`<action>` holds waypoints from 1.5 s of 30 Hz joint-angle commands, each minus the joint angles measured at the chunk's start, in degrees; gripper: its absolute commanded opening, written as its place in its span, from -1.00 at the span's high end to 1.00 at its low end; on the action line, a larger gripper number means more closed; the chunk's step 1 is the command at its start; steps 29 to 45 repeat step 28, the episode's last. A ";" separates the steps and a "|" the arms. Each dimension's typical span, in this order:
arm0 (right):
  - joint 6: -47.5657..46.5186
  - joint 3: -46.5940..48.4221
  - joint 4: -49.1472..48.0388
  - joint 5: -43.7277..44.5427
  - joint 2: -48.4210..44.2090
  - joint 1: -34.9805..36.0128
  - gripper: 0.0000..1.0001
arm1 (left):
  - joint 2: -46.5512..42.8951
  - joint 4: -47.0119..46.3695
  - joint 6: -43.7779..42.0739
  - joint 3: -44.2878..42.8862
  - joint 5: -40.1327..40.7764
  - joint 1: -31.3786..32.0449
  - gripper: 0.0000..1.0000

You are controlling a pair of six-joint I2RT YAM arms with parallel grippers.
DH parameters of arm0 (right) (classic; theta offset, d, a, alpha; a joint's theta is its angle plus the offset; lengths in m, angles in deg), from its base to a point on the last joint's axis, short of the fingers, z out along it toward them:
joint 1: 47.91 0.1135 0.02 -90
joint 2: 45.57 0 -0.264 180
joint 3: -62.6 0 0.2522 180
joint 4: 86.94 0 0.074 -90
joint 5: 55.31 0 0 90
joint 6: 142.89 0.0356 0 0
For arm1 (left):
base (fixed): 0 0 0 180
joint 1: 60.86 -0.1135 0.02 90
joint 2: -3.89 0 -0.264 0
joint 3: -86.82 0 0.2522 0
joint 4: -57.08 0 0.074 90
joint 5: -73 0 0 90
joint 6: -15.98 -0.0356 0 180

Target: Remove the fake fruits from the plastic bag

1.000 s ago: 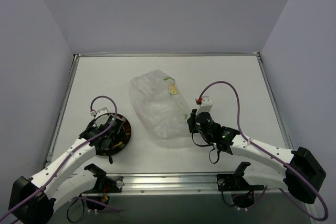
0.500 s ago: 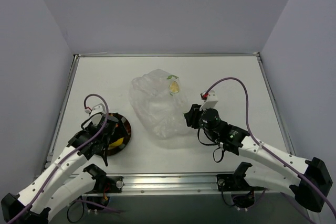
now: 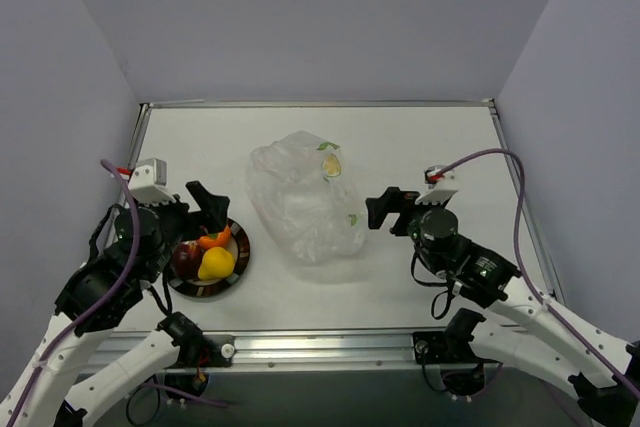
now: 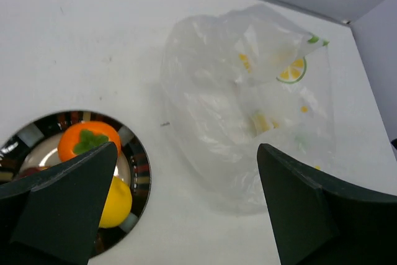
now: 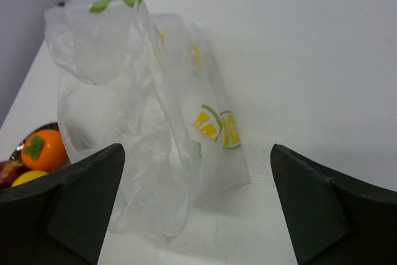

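The clear plastic bag (image 3: 305,209) lies crumpled mid-desk (image 3: 440,142). Left of it, a black-rimmed plate (image 3: 226,285) holds 3 fake fruits: the orange fruit (image 3: 213,239) farthest, the yellow fruit (image 3: 216,264) nearest, the dark red fruit (image 3: 186,259) leftmost. The left tool (image 3: 190,209) hangs over the plate's far rim. The right tool (image 3: 390,209) sits just beside the bag's right edge, gripping nothing.

The left arm (image 3: 60,367) and right arm (image 3: 530,312) have white shells with black joint housings. A purple cable (image 3: 490,153) runs along each arm to a white connector block (image 3: 147,177) with a red tab. The left gripper (image 4: 186,147) and right gripper (image 5: 197,147) have dark, wedge-shaped fingers (image 4: 56,209).
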 commanded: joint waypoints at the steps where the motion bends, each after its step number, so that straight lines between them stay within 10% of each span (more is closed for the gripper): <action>1: -0.76 3.44 3.21 9.96 -6.41 -0.48 -1.00 | -0.53 -4.46 -11.58 -5.77 2.25 0.26 -0.88; 10: 1.35 0.20 3.22 26.14 -20.22 -0.48 -1.00 | -3.16 -3.40 -19.76 -5.71 3.13 0.17 -0.88; 45: -7.07 11.96 2.16 30.37 -8.19 -0.48 -1.00 | -0.88 -8.94 -22.84 -3.40 1.37 -1.50 -0.88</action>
